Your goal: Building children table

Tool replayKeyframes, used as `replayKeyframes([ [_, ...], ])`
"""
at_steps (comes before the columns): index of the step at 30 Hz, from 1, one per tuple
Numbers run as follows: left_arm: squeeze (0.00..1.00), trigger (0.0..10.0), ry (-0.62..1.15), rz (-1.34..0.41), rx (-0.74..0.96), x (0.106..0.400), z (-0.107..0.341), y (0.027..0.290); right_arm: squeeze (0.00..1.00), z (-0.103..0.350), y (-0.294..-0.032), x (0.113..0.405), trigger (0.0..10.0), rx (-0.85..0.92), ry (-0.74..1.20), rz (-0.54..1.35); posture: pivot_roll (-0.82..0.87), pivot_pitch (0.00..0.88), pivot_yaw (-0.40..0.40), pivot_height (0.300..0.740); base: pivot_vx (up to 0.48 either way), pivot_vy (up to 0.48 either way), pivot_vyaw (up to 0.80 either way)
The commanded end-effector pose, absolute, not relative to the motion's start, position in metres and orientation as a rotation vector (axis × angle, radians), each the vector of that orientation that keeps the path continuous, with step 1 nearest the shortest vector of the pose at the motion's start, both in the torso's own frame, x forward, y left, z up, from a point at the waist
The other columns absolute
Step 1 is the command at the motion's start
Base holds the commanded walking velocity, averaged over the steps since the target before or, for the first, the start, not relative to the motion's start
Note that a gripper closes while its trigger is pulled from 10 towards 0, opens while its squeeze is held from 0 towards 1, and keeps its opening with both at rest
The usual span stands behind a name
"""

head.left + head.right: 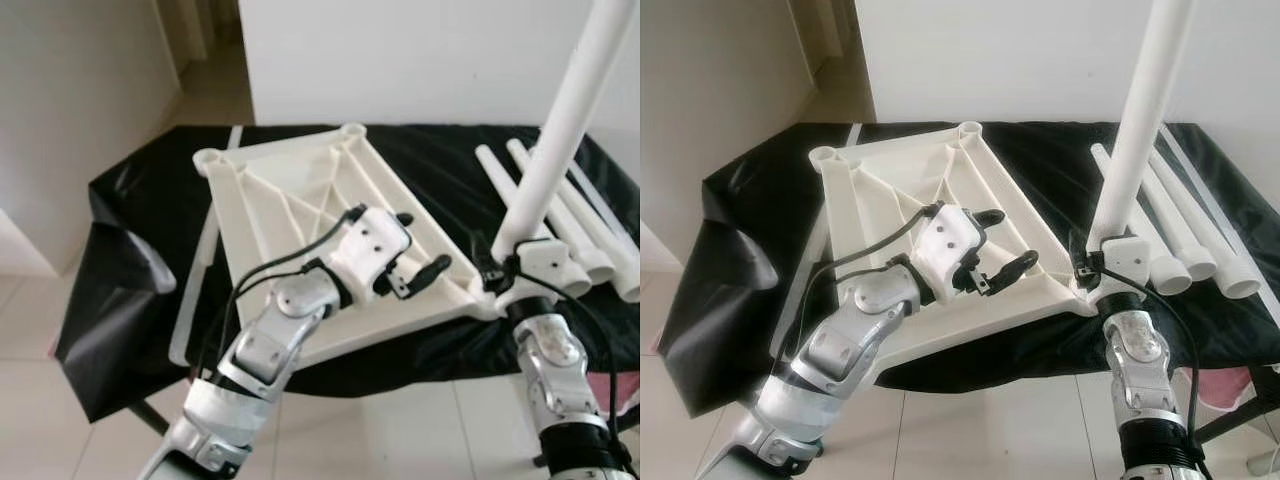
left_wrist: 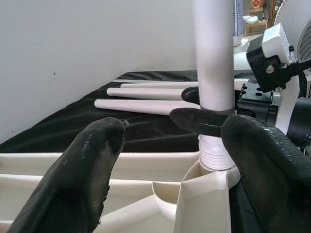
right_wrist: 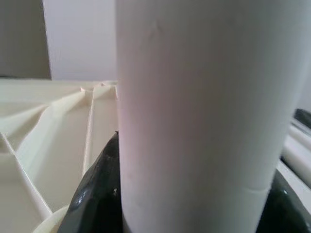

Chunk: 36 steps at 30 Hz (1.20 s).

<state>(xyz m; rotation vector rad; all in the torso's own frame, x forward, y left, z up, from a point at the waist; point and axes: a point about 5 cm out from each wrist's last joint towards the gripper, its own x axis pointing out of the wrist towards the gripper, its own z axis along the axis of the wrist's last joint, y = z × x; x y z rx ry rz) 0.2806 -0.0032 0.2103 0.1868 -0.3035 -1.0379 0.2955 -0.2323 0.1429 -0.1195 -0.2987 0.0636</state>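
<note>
Behind right gripper (image 1: pixel 497 262), leg (image 1: pixel 560 130) base

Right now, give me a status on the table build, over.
Right gripper shut on upright leg, its threaded end at the corner socket. Left gripper open over the upturned tabletop. Three spare legs lying alongside, nothing blocking.

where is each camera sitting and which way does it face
Left eye view: on the head, looking down at the upturned tabletop; both silver arms show.
Right eye view: beside it, same scene, loose legs on the black cloth.
Left wrist view: along the left gripper, open jaws, toward the upright leg.
Right wrist view: right against that leg, the right gripper closed on it.
All four share the upright leg in its corner socket.
</note>
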Motion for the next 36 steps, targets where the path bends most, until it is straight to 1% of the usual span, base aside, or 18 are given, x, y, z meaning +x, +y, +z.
replayKeyframes([
  [1, 0.00, 10.0, -0.308, -1.071, 0.208, 0.280, 0.213, -0.003, 0.00, 0.131, -0.230, 0.293, 10.0, -0.096, -0.252, 0.111, -0.09, 0.016, 0.029, 0.740, 0.000, 0.000, 0.00],
  [8, 0.00, 10.0, -0.309, -1.074, 0.210, 0.280, 0.214, -0.003, 0.00, 0.129, -0.230, 0.294, 10.0, -0.123, -0.246, 0.148, -0.09, 0.014, 0.031, 0.740, 0.000, 0.000, 0.00],
  [12, 0.00, 10.0, -0.310, -1.074, 0.210, 0.280, 0.214, -0.003, 0.00, 0.127, -0.233, 0.295, 10.0, -0.097, -0.235, 0.151, -0.09, 0.015, 0.031, 0.740, 0.000, 0.000, 0.00],
  [16, 0.00, 10.0, -0.312, -1.071, 0.211, 0.280, 0.215, -0.003, 0.00, 0.121, -0.234, 0.296, 10.0, -0.022, -0.214, 0.148, -0.08, 0.018, 0.030, 0.740, 0.000, 0.000, 0.00],
  [21, 0.00, 10.0, -0.310, -1.072, 0.209, 0.279, 0.215, -0.003, 0.00, 0.112, -0.236, 0.295, 10.0, 0.026, -0.175, 0.125, -0.09, 0.020, 0.031, 0.740, 0.000, 0.000, 0.00],
  [31, 0.00, 10.0, -0.312, -1.072, 0.209, 0.279, 0.216, -0.003, 0.00, 0.109, -0.232, 0.295, 10.0, 0.035, -0.163, 0.144, -0.09, 0.020, 0.029, 0.740, 0.000, 0.000, 0.00],
  [36, 0.00, 10.0, -0.312, -1.073, 0.208, 0.279, 0.216, -0.003, 0.00, 0.109, -0.228, 0.296, 10.0, 0.016, -0.145, 0.123, -0.09, 0.020, 0.025, 0.740, 0.000, 0.000, 0.00],
])
